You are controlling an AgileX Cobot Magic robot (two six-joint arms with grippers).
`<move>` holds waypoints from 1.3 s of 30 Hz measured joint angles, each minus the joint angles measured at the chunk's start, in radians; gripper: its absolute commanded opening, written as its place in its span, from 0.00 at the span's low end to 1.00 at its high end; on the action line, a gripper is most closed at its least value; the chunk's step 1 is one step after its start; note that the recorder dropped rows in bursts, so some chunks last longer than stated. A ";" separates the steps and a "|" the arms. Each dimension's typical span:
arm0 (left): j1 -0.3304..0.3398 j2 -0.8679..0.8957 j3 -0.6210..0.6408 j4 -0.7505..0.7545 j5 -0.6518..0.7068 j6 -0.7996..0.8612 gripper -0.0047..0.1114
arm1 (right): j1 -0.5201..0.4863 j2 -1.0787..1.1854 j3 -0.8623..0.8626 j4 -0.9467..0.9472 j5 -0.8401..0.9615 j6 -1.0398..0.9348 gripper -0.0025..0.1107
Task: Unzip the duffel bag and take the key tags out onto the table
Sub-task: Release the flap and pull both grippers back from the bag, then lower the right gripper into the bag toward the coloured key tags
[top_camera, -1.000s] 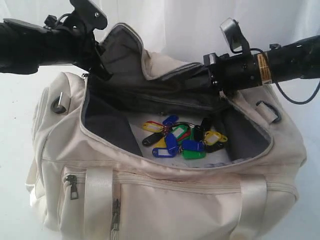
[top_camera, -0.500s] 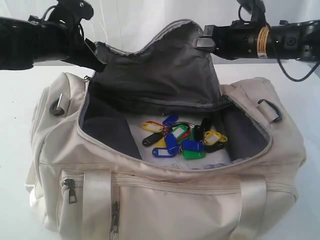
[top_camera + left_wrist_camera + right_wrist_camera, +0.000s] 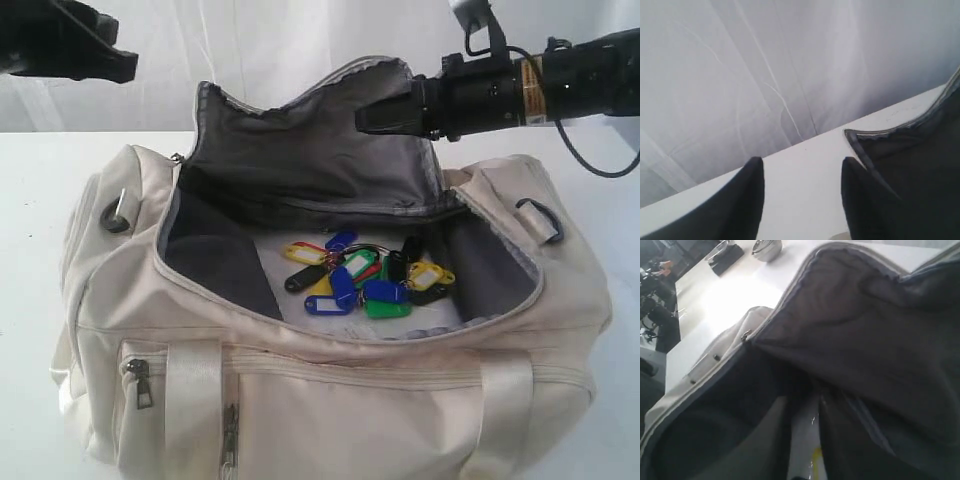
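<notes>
The cream duffel bag (image 3: pixel 330 400) lies unzipped on the white table (image 3: pixel 30 200). Its grey-lined flap (image 3: pixel 300 160) stands upright at the back. The key tags (image 3: pixel 365 280), blue, yellow, green, red and black, lie in a bunch on the bag's floor. My right gripper (image 3: pixel 362 120) hovers in front of the flap's upper right part; its jaws (image 3: pixel 807 405) stand slightly apart with nothing between them, and a yellow tag (image 3: pixel 816 460) shows through the gap. My left arm (image 3: pixel 60 40) is up at the far left, clear of the bag. The left gripper (image 3: pixel 802 167) is open and empty over the table beside the flap's edge (image 3: pixel 920 165).
White paper (image 3: pixel 440 315) lies under the tags. A dark D-ring (image 3: pixel 545 215) sits on the bag's right end and another ring (image 3: pixel 118 212) on the left end. A zipper pull (image 3: pixel 143 385) hangs on the front pocket. White curtain hangs behind. Metal bowls (image 3: pixel 766 247) stand far off.
Both grippers raised the flap upright. The left one let go and pulled away up and left. The right one's jaws have parted off the flap, which stays standing.
</notes>
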State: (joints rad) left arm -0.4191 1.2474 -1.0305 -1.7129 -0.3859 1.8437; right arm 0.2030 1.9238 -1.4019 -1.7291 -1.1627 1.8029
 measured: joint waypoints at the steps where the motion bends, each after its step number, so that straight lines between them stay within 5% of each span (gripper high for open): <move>1: 0.000 -0.079 0.037 -0.004 0.019 0.004 0.49 | 0.000 -0.006 0.004 -0.010 -0.023 0.007 0.43; 4: 0.000 -0.220 0.099 -0.009 0.106 -0.003 0.49 | 0.006 -0.015 0.004 -0.016 -0.047 0.009 0.52; 15: 0.000 -0.667 0.369 -0.010 0.669 -0.109 0.45 | 0.119 -0.015 0.082 -0.023 0.062 -0.359 0.43; 23: 0.000 -0.762 0.426 -0.010 0.708 -0.141 0.45 | 0.242 -0.013 0.084 -0.023 0.264 -0.345 0.33; 30: 0.000 -0.810 0.427 -0.010 0.710 -0.160 0.45 | 0.344 0.012 0.085 -0.023 0.303 -0.327 0.52; 39: 0.000 -0.821 0.453 -0.010 0.712 -0.241 0.45 | 0.342 0.014 0.118 -0.020 0.367 -0.384 0.55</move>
State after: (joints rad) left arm -0.4191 0.4260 -0.5774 -1.7234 0.3259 1.6030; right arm 0.5450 1.9376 -1.2844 -1.7490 -0.7958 1.4189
